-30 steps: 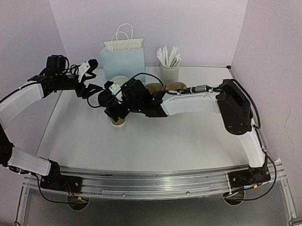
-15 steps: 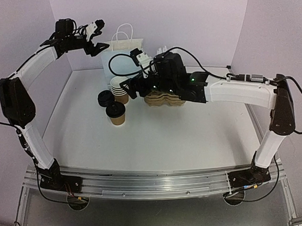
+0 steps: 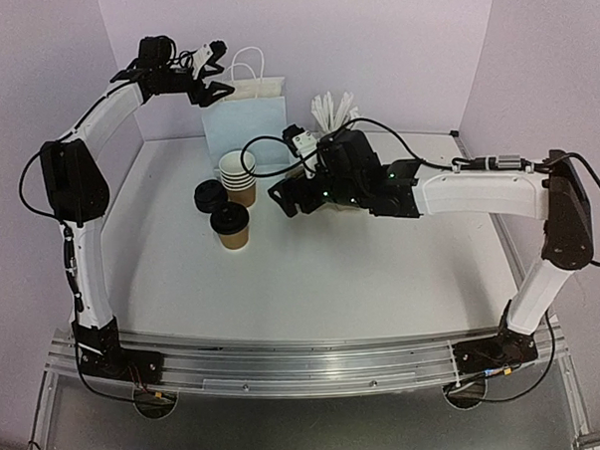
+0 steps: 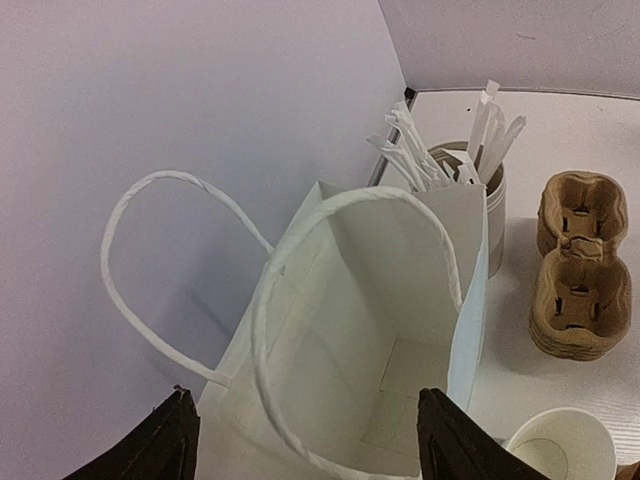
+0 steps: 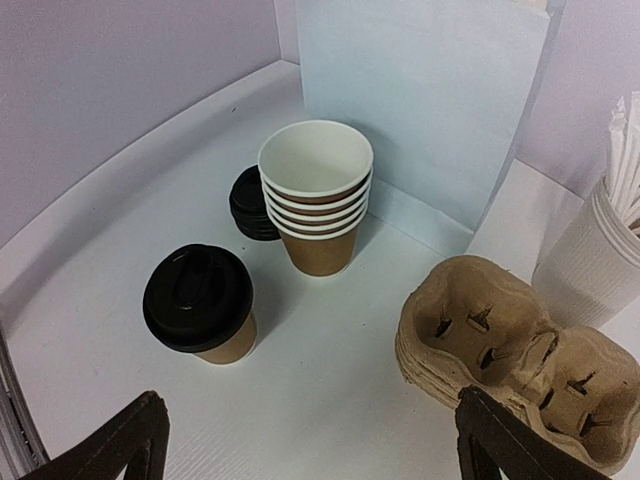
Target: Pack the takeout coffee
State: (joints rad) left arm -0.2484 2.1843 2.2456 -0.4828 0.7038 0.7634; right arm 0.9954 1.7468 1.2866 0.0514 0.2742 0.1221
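The takeout coffee (image 3: 229,226) is a small brown paper cup with a black lid (image 5: 198,298), standing upright and alone on the white table. My right gripper (image 3: 284,199) hovers to its right, open and empty (image 5: 315,445); the cup is ahead and left of its jaws. My left gripper (image 3: 217,71) is raised over the mouth of the pale blue paper bag (image 3: 244,123). It is open, and in the left wrist view the bag's empty interior (image 4: 380,310) lies below between its dark fingertips (image 4: 172,440).
A nested stack of brown cups (image 5: 316,195) and a pile of black lids (image 5: 250,200) stand beside the bag. Brown pulp carriers (image 5: 510,350) lie under the right arm. A white cup of wrapped straws (image 3: 336,134) stands at the back.
The right gripper has left the lidded cup and pulled back to the right. The left arm has swung over the bag's opening.
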